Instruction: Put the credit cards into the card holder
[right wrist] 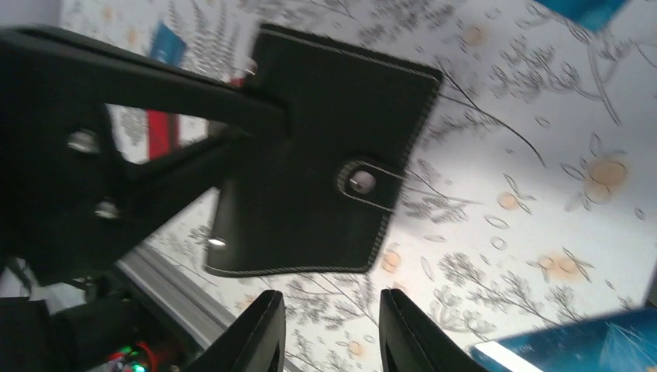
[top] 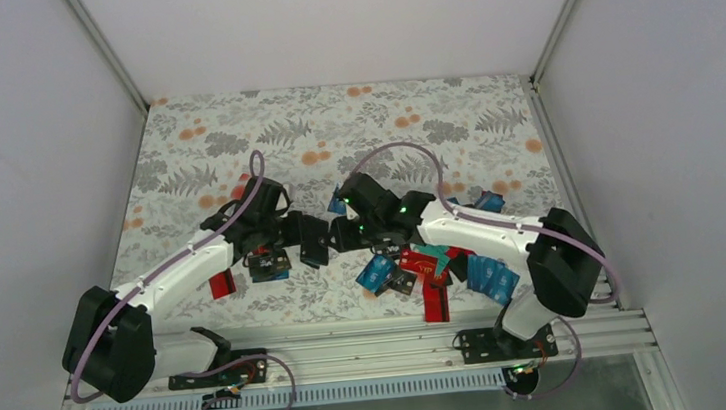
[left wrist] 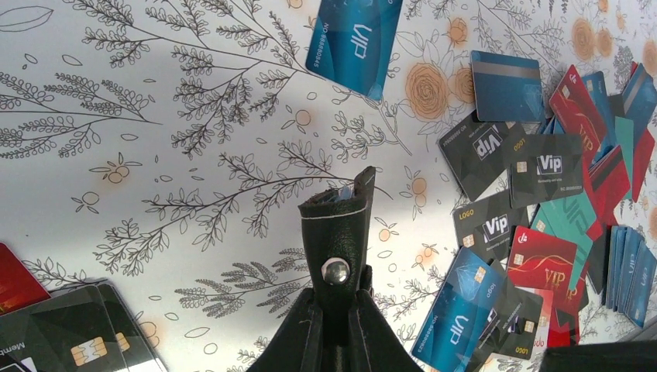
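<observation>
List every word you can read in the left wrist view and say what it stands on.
"VIP": top blue card, red card.
"Vip": upper black card, lower black card.
"LOGO": lower black card.
Smaller print: too small to read.

- The card holder (right wrist: 310, 155) in the left gripper (left wrist: 338, 301): black, pale stitched edging, silver snap.
- The credit cards (left wrist: 534, 167) right of that gripper: blue, red, teal and black, with white "VIP" print.
- The tablecloth (left wrist: 155, 116): white, grey leaf sprigs, orange blossoms.
</observation>
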`<state>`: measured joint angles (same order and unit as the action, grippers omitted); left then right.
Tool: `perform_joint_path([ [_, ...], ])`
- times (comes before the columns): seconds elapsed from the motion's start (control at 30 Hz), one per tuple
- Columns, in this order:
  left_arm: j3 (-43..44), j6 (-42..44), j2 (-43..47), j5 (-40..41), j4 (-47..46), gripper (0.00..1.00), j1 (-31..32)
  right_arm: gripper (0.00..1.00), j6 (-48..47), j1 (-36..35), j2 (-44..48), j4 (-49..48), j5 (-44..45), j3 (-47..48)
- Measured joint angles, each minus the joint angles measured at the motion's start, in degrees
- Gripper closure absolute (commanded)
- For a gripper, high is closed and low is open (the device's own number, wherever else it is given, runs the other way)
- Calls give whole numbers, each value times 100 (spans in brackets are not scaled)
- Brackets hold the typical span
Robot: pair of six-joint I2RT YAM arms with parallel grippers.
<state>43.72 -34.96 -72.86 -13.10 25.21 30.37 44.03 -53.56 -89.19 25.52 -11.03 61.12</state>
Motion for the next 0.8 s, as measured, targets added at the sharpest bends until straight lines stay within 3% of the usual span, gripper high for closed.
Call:
perform_joint_path([
  [0.33,22,-4,24,-120,4,98,0,59,13,0,-789,-214,-223,481],
  [0.8,33,-2,195,-264,-7,98,0,59,44,48,-1451,-199,-46,656],
])
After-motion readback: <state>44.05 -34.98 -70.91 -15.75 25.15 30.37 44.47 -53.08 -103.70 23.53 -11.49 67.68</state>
